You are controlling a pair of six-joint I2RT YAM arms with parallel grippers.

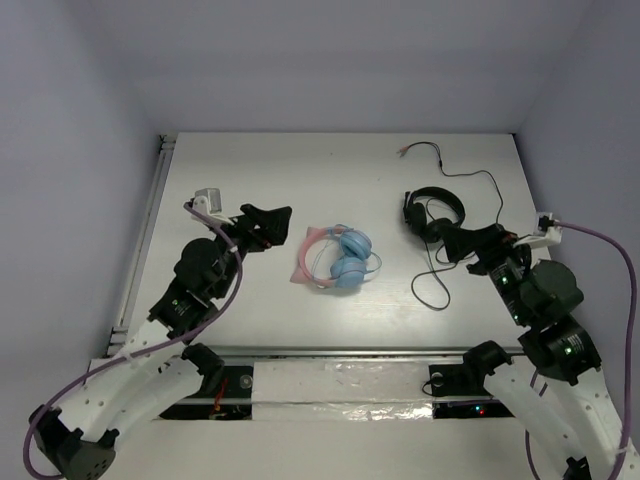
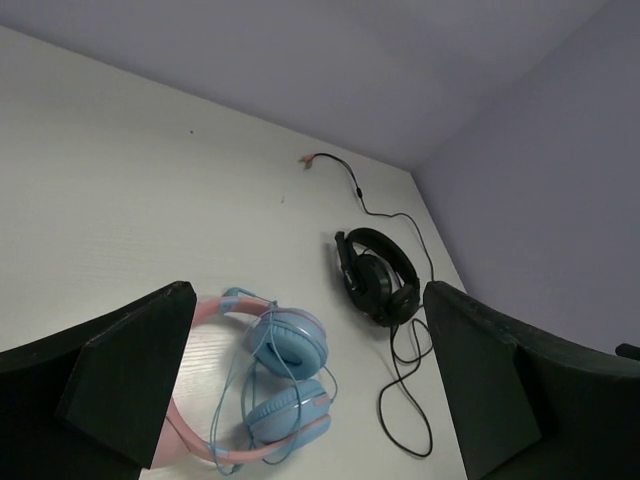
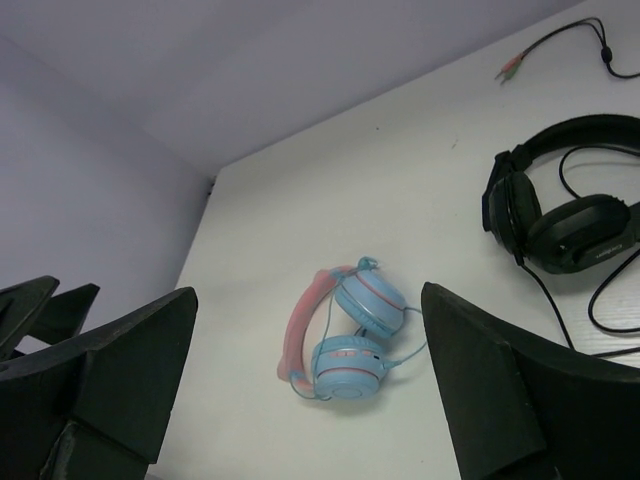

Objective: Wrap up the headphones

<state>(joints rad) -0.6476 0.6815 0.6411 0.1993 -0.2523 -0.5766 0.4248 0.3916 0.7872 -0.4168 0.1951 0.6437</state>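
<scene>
The headphones (image 1: pixel 338 260) lie flat in the middle of the table, with light-blue earcups and a pink headband. Their thin light-blue cable (image 2: pixel 255 395) is looped over the headband and earcups. They also show in the left wrist view (image 2: pixel 285 385) and the right wrist view (image 3: pixel 350 340). My left gripper (image 1: pixel 281 228) hovers just left of them, open and empty, jaws wide apart (image 2: pixel 310 400). My right gripper (image 1: pixel 444 246) is further right, next to the black headset, open and empty (image 3: pixel 310 390).
Black headphones (image 1: pixel 432 213) lie at the right, and their black cable (image 1: pixel 440 285) trails toward the front and back to a plug (image 1: pixel 402 150). A metal rail (image 1: pixel 140 250) runs along the table's left edge. Walls close the back and sides.
</scene>
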